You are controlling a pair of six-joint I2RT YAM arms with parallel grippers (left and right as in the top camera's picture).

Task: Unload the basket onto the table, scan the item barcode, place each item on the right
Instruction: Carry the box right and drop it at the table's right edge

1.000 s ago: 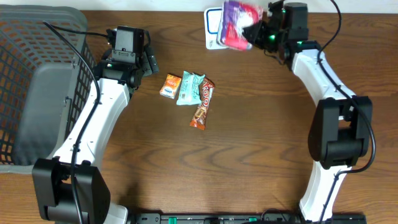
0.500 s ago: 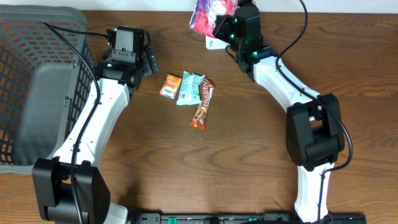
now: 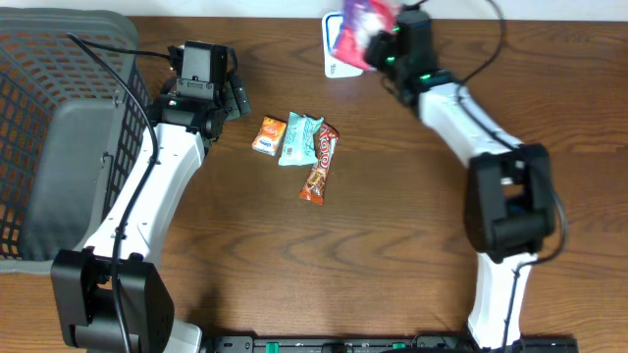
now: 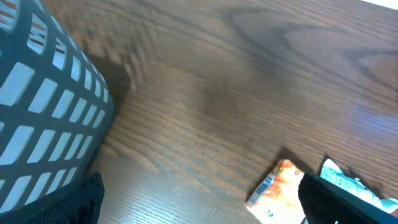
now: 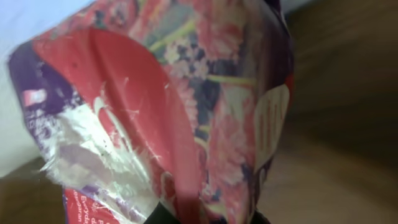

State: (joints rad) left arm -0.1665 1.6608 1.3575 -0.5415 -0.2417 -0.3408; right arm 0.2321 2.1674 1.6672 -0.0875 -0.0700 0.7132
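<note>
The item is a pink and purple bag of pantyliners, held up at the table's far edge above a white pad (image 3: 332, 61). My right gripper (image 3: 389, 45) is shut on the bag's lower edge. The bag (image 5: 174, 106) fills the right wrist view, with only dark finger tips at the bottom around the right gripper (image 5: 205, 218). No barcode shows on the side I see. My left gripper (image 3: 234, 98) stands open and empty beside an orange packet (image 3: 268, 135). In the left wrist view its fingers (image 4: 336, 202) frame that orange packet (image 4: 280, 186).
A teal packet (image 3: 299, 139) and a brown candy bar (image 3: 319, 164) lie next to the orange packet at mid table. A dark mesh basket (image 3: 59, 127) with a grey liner stands at the left, also close to the left wrist as the basket (image 4: 43, 106).
The right arm swung the bag to the left, then back to the right over the white pad. The left arm and the packets have not moved.
</note>
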